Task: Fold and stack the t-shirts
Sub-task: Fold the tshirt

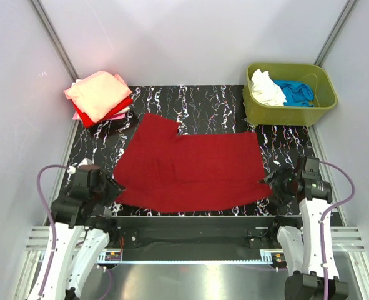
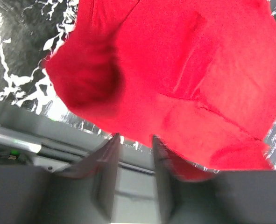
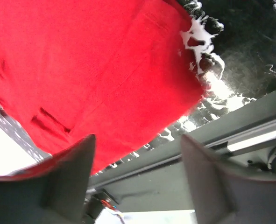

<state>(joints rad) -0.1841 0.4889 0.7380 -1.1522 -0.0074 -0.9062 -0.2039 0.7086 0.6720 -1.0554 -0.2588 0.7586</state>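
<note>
Your left gripper sits at the near left edge of the black, white-veined marbled tabletop. Its dark grey fingers stand a narrow gap apart with nothing between them. The tips come right up to the hem of the dark red cotton t-shirt, but blur keeps you from telling whether they touch. Your right gripper is at the shirt's near right corner, its broad wedge-shaped fingers spread wide and empty, the cloth lying just beyond them. The shirt itself lies flat across the middle of the table between both arms. It is a soft matte knit in a wide, roughly rectangular shape, with one panel jutting toward the far left and a few shallow creases. At the far left corner you have a stack of folded tees, salmon-pink on top and bright red below. At the far right stands an olive-green plastic tub with rounded corners, holding a crumpled white tee and a blue one.
</note>
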